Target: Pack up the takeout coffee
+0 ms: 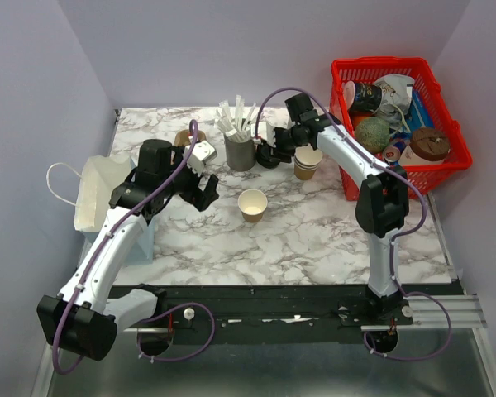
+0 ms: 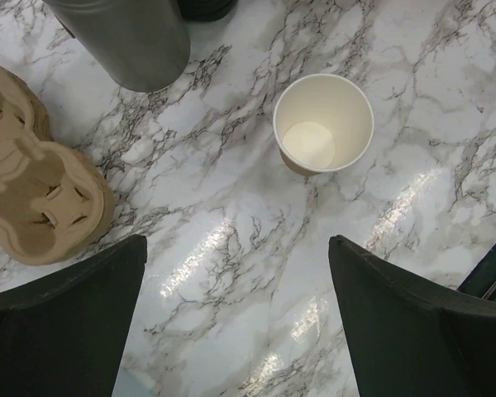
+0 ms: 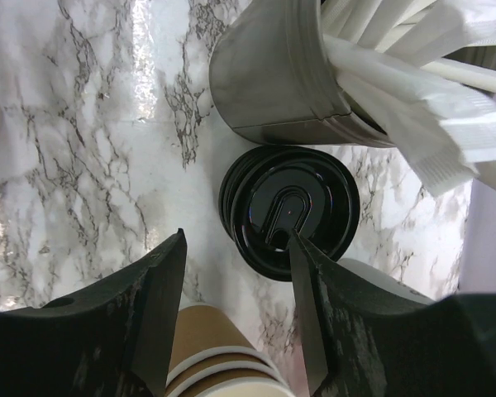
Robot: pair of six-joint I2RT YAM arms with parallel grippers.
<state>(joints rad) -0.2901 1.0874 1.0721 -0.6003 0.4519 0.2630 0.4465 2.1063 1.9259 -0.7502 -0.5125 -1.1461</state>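
Cup (image 2: 323, 124) stands upright on the marble table (image 2: 231, 207), just ahead of my left gripper (image 2: 236, 273) and slightly toward its right finger. The left arm is nearer, its fingers spread wide on nothing. My right gripper (image 3: 236, 248) hangs with fingers apart over the black lid stack (image 3: 289, 207). The cup is tan kraft, cream inside, empty and lidless.

Lone cup (image 1: 253, 203) mid-counter (image 1: 314, 240), ahead of my left claw (image 2: 236, 244). Behind it the canister (image 1: 240, 153); lid stack (image 1: 269, 155) right of that, then the cup stack (image 1: 308, 162). Basket (image 1: 380, 60) far right, bag (image 1: 95, 194) far left.
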